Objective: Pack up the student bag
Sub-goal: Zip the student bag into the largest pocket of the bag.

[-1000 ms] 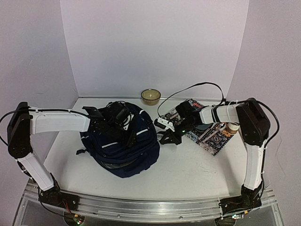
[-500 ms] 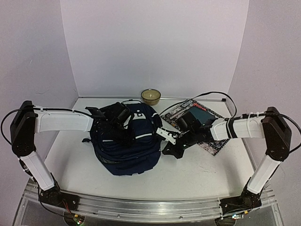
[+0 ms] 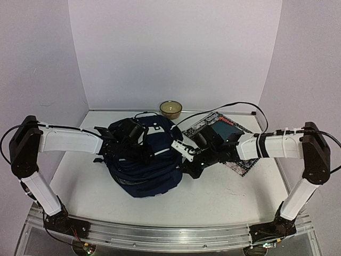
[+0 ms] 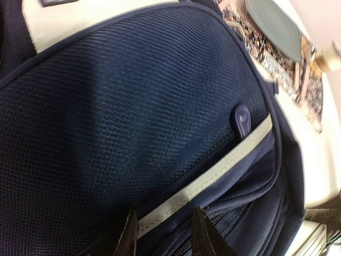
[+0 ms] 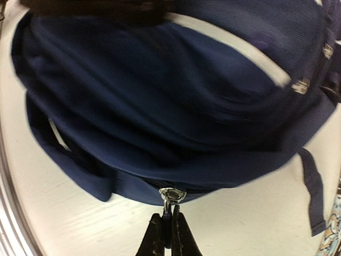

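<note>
We see R gripper point(image 5: 168, 234) pinching zip pull point(image 5: 171, 196) on student bag point(image 3: 141, 160) right side; L gripper point(image 4: 165, 234) narrow astride its white stripe point(image 4: 213, 173), grip unclear.

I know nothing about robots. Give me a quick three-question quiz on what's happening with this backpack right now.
1. True or false: the right gripper pinches a zipper pull on the student bag.
2. What sits beyond the bag? A) bowl B) bottle C) shoe
3. Fill in: the left gripper straddles the bag's white ____.
Key: 1 true; 2 A; 3 stripe.
</note>
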Robot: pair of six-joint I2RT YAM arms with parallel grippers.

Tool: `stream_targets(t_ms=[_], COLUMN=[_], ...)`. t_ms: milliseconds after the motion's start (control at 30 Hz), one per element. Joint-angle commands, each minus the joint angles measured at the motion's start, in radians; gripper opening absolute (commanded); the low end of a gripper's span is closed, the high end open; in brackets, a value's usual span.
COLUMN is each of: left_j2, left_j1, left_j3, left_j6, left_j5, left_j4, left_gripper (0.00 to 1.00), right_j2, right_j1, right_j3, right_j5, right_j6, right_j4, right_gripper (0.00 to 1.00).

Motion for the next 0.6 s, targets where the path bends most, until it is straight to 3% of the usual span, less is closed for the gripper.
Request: stream_targets(t_ms=[0, 167, 367, 467, 567], left_j2=[0.081, 0.102, 0.092, 0.031, -0.038], left_j1=[0.018, 0.01, -0.009, -0.009, -0.008], left_j3=[-0.099, -0.148, -0.131, -0.139, -0.136], left_j6=[-0.131, -0.225, -0.249, -0.24, -0.217], left_j5=[0.079, 0.139, 0.109, 0.056, -0.027], left_j4=[0.037, 0.197, 0.235, 0.232, 0.187], left_gripper=[0.33, 0.3, 0.3, 0.34, 0.46], right_j2=[0.012, 0.065, 0.15, 0.153, 0.122], right_j1=[0.118, 0.214, 0.276, 0.282, 0.282], right_j3=[0.053, 0.118, 0.21, 0.22, 0.196], right_j5=[-0.014, 0.004, 0.025, 0.036, 0.083], right_j6=[0.103, 0.201, 0.309, 0.357, 0.397], right_j4=[-0.029, -0.024, 0.026, 0.052, 0.073], right_gripper=[0.0, 0.0, 0.0, 0.0, 0.04])
